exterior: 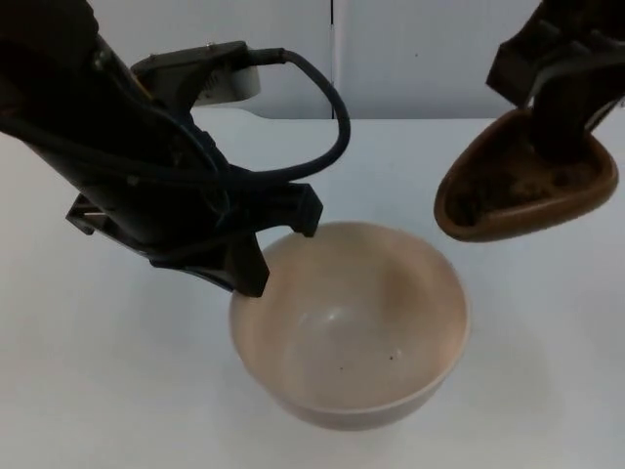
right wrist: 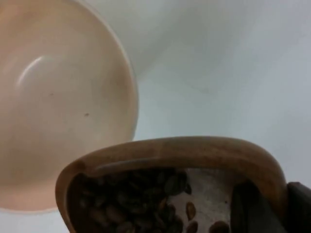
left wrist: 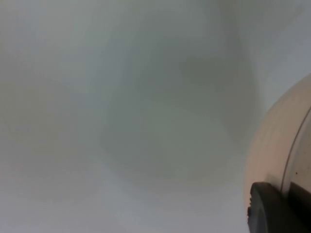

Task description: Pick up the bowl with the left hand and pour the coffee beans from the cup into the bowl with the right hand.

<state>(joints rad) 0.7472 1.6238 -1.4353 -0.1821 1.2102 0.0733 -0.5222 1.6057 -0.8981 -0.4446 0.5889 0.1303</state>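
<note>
A cream bowl [exterior: 352, 322] hangs above the table at the middle, and my left gripper [exterior: 269, 249] is shut on its left rim. Its inside is nearly bare, with two tiny dark specks. The bowl's outer wall [left wrist: 282, 145] and one fingertip [left wrist: 272, 208] appear in the left wrist view. To the upper right, my right gripper [exterior: 557, 127] is shut on the rim of a brown wooden cup [exterior: 527, 181], tilted toward the bowl and apart from it. Coffee beans [right wrist: 141, 199] lie inside the cup [right wrist: 170, 155], with the bowl [right wrist: 58, 111] below and beyond it.
The white table top [exterior: 98, 371] runs around the bowl on all sides. The grey partition wall [exterior: 410, 49] closes the far edge. A white object [exterior: 234, 88] sits at the back behind the left arm.
</note>
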